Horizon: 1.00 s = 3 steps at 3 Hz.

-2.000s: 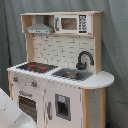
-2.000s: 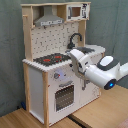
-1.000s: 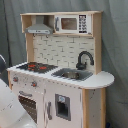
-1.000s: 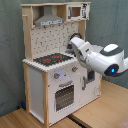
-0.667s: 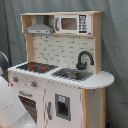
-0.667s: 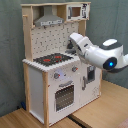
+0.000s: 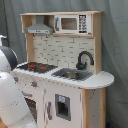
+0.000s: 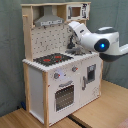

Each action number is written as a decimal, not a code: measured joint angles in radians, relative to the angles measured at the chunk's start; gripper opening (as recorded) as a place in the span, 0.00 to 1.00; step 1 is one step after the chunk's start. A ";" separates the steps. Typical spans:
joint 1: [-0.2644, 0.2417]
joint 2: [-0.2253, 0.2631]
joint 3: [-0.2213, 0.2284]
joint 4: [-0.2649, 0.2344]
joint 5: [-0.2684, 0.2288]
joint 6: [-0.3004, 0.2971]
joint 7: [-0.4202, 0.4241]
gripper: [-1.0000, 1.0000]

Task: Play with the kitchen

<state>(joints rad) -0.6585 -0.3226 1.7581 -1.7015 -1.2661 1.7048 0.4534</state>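
Staged test area, lab-like, not a real home kitchen. Grey cloth backdrop point(image 7: 115, 45) hangs behind everything in both exterior views, creased, covering the whole background. The kitchen point(image 8: 60, 75) is a toy: light wood and white panels, printed tile back wall, small microwave shelf point(image 7: 75, 23), grey hood point(image 8: 50, 21), stovetop point(image 7: 36, 66), sink point(image 7: 74, 74) with black faucet point(image 7: 85, 59). It stands on a bare wooden floor or platform point(image 8: 100, 112) in the second exterior view. White robot arm point(image 8: 97, 42) is raised in front of the kitchen; part of it fills the first exterior view's left edge.
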 joint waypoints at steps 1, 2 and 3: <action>-0.003 0.056 -0.003 0.036 0.019 -0.093 -0.001 1.00; -0.001 0.097 -0.002 0.074 0.043 -0.174 0.002 1.00; 0.000 0.127 -0.001 0.121 0.076 -0.251 0.015 1.00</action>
<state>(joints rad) -0.6589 -0.1956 1.7575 -1.5809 -1.1896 1.4542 0.4679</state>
